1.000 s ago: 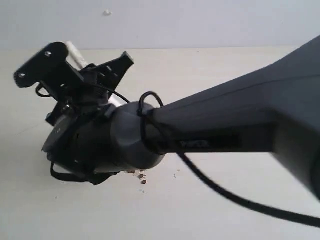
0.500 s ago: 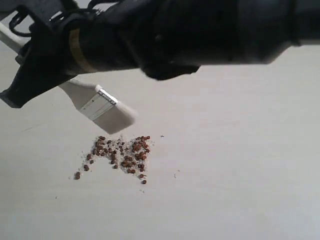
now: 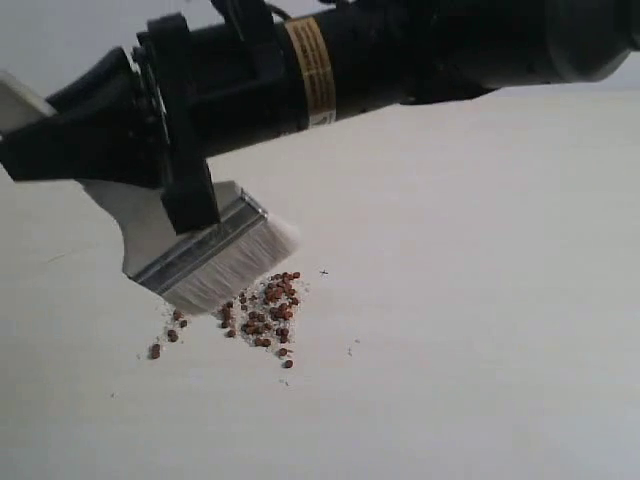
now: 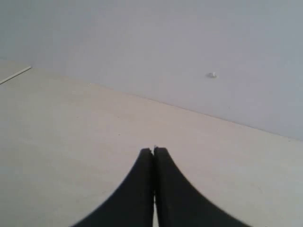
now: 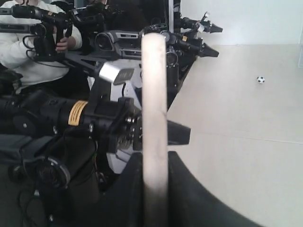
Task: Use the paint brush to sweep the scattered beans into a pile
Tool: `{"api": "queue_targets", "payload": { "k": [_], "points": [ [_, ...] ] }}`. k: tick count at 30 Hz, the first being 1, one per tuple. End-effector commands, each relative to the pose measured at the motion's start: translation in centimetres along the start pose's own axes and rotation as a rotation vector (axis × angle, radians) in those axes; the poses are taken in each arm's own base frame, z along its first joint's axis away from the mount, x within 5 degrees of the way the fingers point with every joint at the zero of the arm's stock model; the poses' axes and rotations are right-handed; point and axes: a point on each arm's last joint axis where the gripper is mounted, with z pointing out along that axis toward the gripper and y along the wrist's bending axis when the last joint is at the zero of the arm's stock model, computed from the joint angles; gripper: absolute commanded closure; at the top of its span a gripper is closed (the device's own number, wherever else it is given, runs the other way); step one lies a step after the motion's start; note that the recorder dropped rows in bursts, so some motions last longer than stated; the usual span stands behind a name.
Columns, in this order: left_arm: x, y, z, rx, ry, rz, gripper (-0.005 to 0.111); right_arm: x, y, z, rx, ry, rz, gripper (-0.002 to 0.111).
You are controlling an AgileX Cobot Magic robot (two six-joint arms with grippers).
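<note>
Seemingly diagonal paint brush (image 3: 200, 252), bristles (image 3: 240, 268) down-right.

Cream table, bare wall, an onlooker

Reddish-brown beans (image 3: 352, 349) dot the table (image 3: 480, 300); a white speck (image 4: 213, 74) marks the grey wall (image 4: 142, 42); a person in white (image 5: 19, 52) stands beyond, with a small ball (image 5: 260, 80) well apart.

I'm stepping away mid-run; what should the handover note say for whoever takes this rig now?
Left gripper: shut, holding nothing, away from the work.
Right gripper: shut on the brush handle.
Brush: tilted, bristles at the upper edge of the beans in the exterior view.
Done: most beans sit in a loose pile.
Left: sweep in the few stragglers at its left and near side.
</note>
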Motion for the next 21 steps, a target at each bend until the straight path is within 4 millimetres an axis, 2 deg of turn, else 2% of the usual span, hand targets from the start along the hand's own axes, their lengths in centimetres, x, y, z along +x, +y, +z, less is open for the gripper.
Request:
{"api": "queue_targets", "payload": {
  "k": [1, 6, 13, 21],
  "points": [
    [0.0, 0.0, -0.1, 0.007, -0.004, -0.001, 0.107, 3.2, 0.8, -0.3, -0.021, 0.025, -0.040, 0.108],
    [0.0, 0.0, -0.1, 0.007, -0.004, -0.001, 0.107, 6.5, 2.4, -0.7, -0.033, 0.072, 0.048, 0.108],
    [0.0, 0.0, -0.1, 0.007, -0.004, -0.001, 0.107, 8.2, 3.1, -1.2, 0.053, 0.005, 0.156, 0.108],
    [0.0, 0.0, -0.1, 0.007, -0.004, -0.001, 0.107, 10.5, 4.7, -1.5, 0.008, 0.076, 0.045, 0.108]
  ]
}}
